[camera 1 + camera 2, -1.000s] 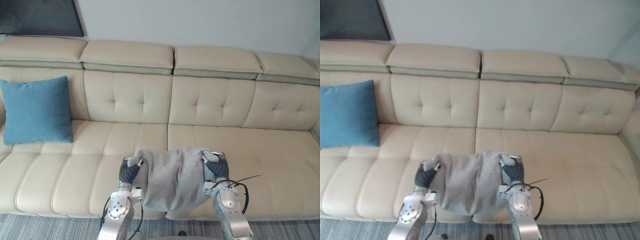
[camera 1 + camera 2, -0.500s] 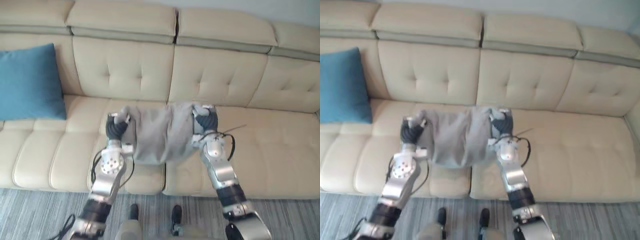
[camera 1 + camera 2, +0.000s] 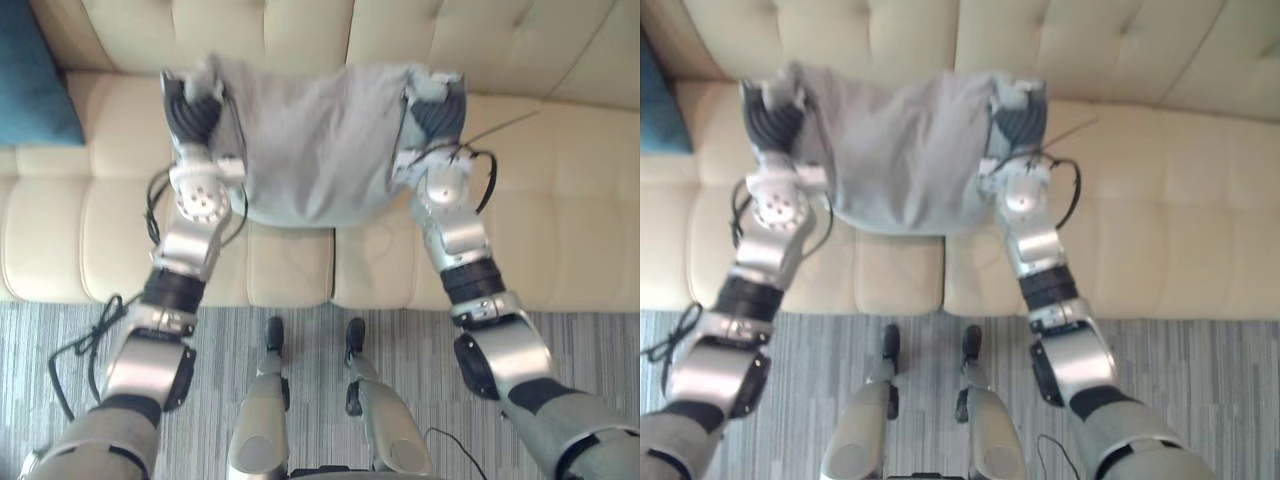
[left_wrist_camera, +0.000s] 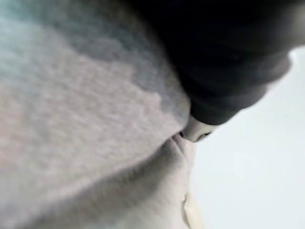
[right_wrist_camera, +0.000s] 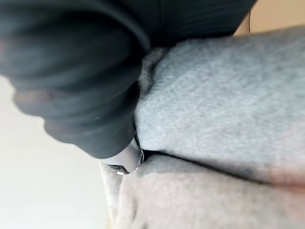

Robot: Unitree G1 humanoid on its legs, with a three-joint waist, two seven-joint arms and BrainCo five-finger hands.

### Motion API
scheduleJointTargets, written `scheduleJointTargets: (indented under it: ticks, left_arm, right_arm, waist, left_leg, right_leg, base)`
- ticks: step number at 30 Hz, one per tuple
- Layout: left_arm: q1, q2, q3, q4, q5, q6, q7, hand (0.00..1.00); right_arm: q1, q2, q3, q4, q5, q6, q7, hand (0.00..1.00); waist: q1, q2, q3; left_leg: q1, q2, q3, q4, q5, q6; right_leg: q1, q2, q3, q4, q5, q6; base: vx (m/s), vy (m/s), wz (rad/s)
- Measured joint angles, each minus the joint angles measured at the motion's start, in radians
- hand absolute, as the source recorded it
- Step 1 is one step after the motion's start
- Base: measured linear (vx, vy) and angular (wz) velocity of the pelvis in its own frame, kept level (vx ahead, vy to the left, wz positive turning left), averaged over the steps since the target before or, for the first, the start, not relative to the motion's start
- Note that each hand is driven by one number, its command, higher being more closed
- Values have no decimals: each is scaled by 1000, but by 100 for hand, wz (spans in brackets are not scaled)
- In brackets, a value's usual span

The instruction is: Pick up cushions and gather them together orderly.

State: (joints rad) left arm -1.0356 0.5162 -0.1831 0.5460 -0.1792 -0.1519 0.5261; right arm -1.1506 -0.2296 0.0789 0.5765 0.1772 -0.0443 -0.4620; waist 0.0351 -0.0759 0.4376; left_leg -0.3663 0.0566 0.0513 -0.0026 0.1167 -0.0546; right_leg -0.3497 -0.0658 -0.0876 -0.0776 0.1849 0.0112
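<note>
Grey cushion (image 3: pixel 320 150) is held clear above the sofa (image 3: pixel 560 200), suspended between both hands over the front part of the seat, near the seam where two seat sections meet. Its lower edge hangs toward the front of the seat. The left hand (image 3: pixel 193 112) is at the cushion's left side and the right hand (image 3: pixel 438 108) at its right side, each placed at an upper corner. Both hands are closed on the grey cushion: the fabric bunches over them at the corners, and the left wrist view shows a fingertip (image 4: pixel 198 131) dug into a fold of the grey cloth. The right wrist view shows the same condition, with grey cloth creased against the hand's dark cover. A blue cushion (image 3: pixel 30 80) stands at the far left of the sofa, leaning against the backrest, well apart from the grey one. The sofa is cream, with a button-tufted backrest and seat panels divided by seams. The floor (image 3: pixel 590 350) in front of the sofa is covered in grey striped carpet.
</note>
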Motion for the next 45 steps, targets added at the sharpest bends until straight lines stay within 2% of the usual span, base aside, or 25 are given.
scheduleJointTargets:
  ticks: [5,9,18,20,22,25,27,29,32,33,35,36,38,40,45]
  left_arm:
    - [-145,81,-33,189,-8,-12,-2,0]
    - [-210,147,-53,281,-82,-18,-26,0]
    - [-198,238,-22,286,-244,-59,-99,0]
    - [-149,278,19,261,-313,-64,-144,0]
    - [-37,326,111,228,-392,-64,-213,0]
    - [78,333,179,164,-411,-63,-246,0]
    - [247,324,250,28,-412,-67,-272,0]
    - [373,268,317,-59,-411,-81,-278,0]
    - [563,126,383,-119,-411,-84,-292,0]
    - [662,37,392,-145,-409,-83,-295,0]
    - [786,-73,390,-152,-390,-73,-299,0]
    - [896,-189,387,-152,-370,-55,-318,0]
    - [970,-264,375,-148,-353,-39,-325,0]
    - [1074,-348,358,-104,-279,-6,-357,0]
    - [1187,-449,360,81,-128,33,-404,0]
  right_arm:
    - [-153,-84,18,151,5,-4,-12,0]
    - [-243,-161,22,249,88,-5,-7,0]
    - [-283,-307,20,272,199,-6,23,0]
    - [-261,-354,5,256,219,-6,34,0]
    - [-159,-418,-2,197,241,-8,60,0]
    - [-47,-427,-42,134,260,-12,75,0]
    - [125,-427,-97,14,259,-20,93,0]
    - [275,-406,-157,-76,254,-27,108,0]
    - [505,-308,-244,-160,254,-30,124,0]
    - [614,-242,-272,-203,248,-35,138,0]
    - [730,-155,-271,-217,212,-39,158,0]
    - [840,-68,-268,-218,178,-38,181,0]
    - [922,-6,-259,-218,157,-36,196,0]
    - [1051,68,-233,-214,80,-25,233,0]
    - [1242,157,-163,-147,-82,-15,298,0]
  waist:
    - [-9,5,3]
    - [-19,11,14]
    - [-20,24,36]
    - [-19,24,36]
    - [-12,24,36]
    - [-5,25,36]
    - [-1,26,35]
    - [5,30,33]
    - [5,33,29]
    - [5,35,13]
    - [5,36,-15]
    - [5,35,-28]
    - [6,34,-48]
    - [9,36,-98]
    - [14,37,-218]
  left_leg:
    - [-36,-3,4,-18,15,2]
    - [-64,-7,-2,-18,22,4]
    - [-79,-16,-5,-18,25,8]
    - [-76,-16,-5,-19,25,8]
    - [-48,-14,-1,-32,25,8]
    - [-26,-14,-8,-33,25,8]
    - [-2,-14,-11,-39,25,8]
    - [24,-13,-12,-57,25,8]
    - [60,-16,-19,-65,25,6]
    - [66,-15,-22,-69,21,1]
    - [78,-13,-22,-84,21,1]
    - [98,-12,-22,-85,18,-3]
    - [111,-11,-20,-85,10,-9]
    - [136,-11,-13,-86,-3,-11]
    - [235,-8,2,-84,-46,-11]
  right_leg:
    - [-46,-2,14,-8,20,1]
    - [-72,-5,12,-7,27,1]
    - [-86,-14,13,-7,30,5]
    - [-85,-13,18,-8,30,5]
    - [-71,-10,34,-10,30,5]
    - [-54,-10,45,-10,30,5]
    - [-36,-9,52,-10,30,6]
    - [-19,-8,56,-10,27,9]
    - [17,-9,62,-10,4,18]
    - [22,-8,64,-10,-11,23]
    - [24,-6,68,-10,-22,23]
    - [44,-5,69,-10,-26,27]
    - [57,-5,71,-10,-32,31]
    - [76,-4,75,-8,-39,39]
    - [162,-4,81,16,-90,50]
  base:
    - [-23,10,-7]
    - [-25,15,3]
    - [-3,3,1]
    - [-2,11,-5]
    - [11,3,-14]
    - [12,-8,-13]
    - [5,-12,-10]
    - [-9,-14,-5]
    - [-18,-12,5]
    - [-26,-27,5]
    - [4,-31,-3]
    - [22,-20,-4]
    - [19,-5,-3]
    - [59,-13,-9]
    - [70,0,-5]
